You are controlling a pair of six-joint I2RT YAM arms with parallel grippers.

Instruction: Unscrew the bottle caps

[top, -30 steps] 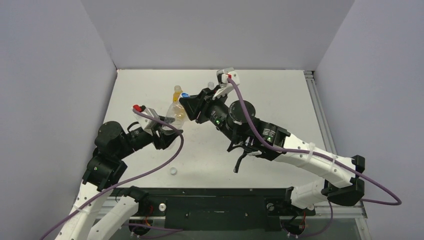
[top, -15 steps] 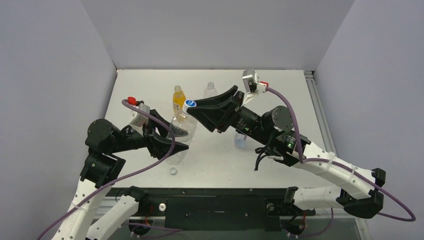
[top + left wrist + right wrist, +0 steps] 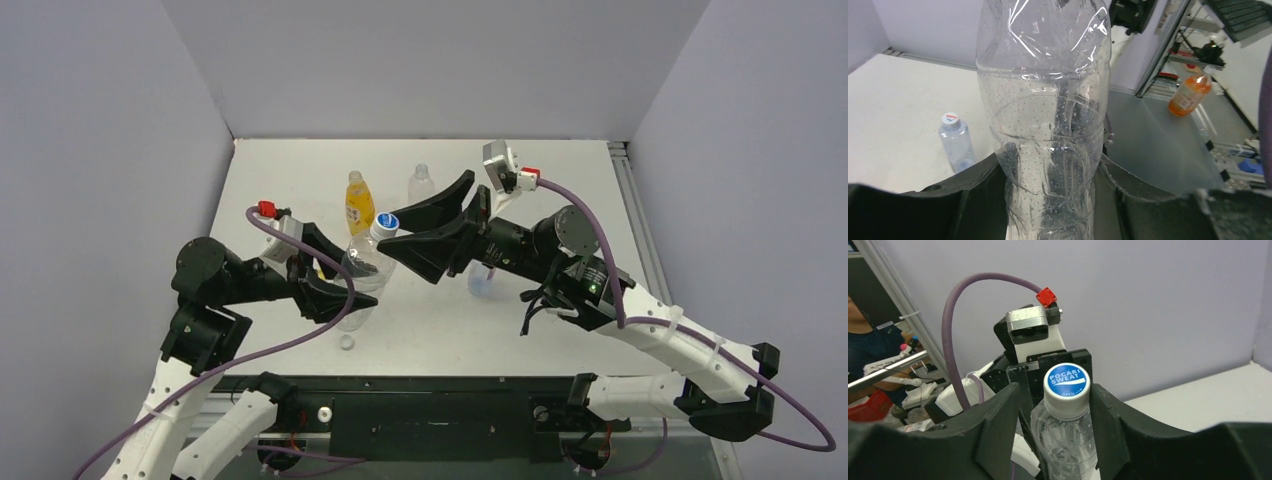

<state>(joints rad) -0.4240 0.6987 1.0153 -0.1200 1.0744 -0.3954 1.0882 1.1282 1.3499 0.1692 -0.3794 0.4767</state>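
Note:
My left gripper [image 3: 358, 281] is shut on the lower body of a clear bottle [image 3: 357, 268] and holds it leaning right, off the table. In the left wrist view the bottle [image 3: 1048, 125] fills the gap between my fingers [image 3: 973, 180]. Its white cap with a blue top [image 3: 386, 222] sits between the spread fingers of my right gripper [image 3: 396, 231]. In the right wrist view the cap [image 3: 1066, 382] is on the neck, with a gap on its left side; the gripper [image 3: 1055, 396] is open.
A yellow-orange bottle [image 3: 359, 204] with no cap and a clear bottle [image 3: 421, 184] stand at the back. A short capped bottle [image 3: 481, 281] stands under my right arm, also in the left wrist view [image 3: 955, 142]. A loose white cap [image 3: 346, 342] lies near the front edge.
My right gripper has rolled back and opened, and now brackets the cap from the right. My left arm has drawn the bottle nearer and to the right, still gripped.

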